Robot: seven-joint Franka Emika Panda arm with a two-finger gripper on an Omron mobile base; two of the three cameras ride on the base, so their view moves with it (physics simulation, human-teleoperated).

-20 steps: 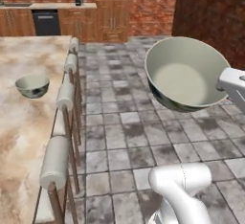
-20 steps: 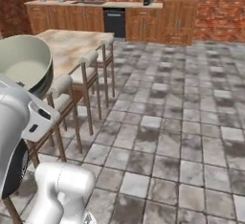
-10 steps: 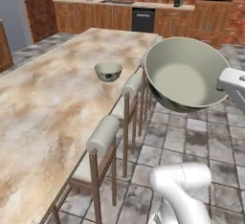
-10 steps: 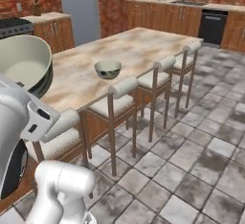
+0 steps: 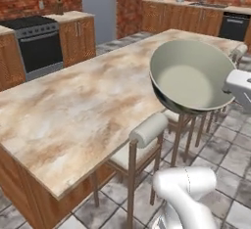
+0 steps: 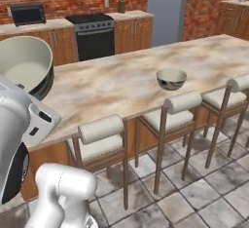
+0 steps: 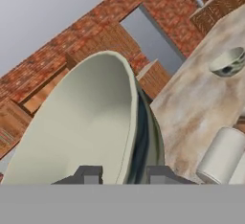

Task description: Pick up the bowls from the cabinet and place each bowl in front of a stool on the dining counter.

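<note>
right base view: two bowls, one on the dining counter, one pinched by the jaws.

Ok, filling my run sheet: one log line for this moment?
gripper: shut on bowl rim | second bowl: on dining counter | stools: alongside

Cream-insided bowl, beige-marbled counter
</note>
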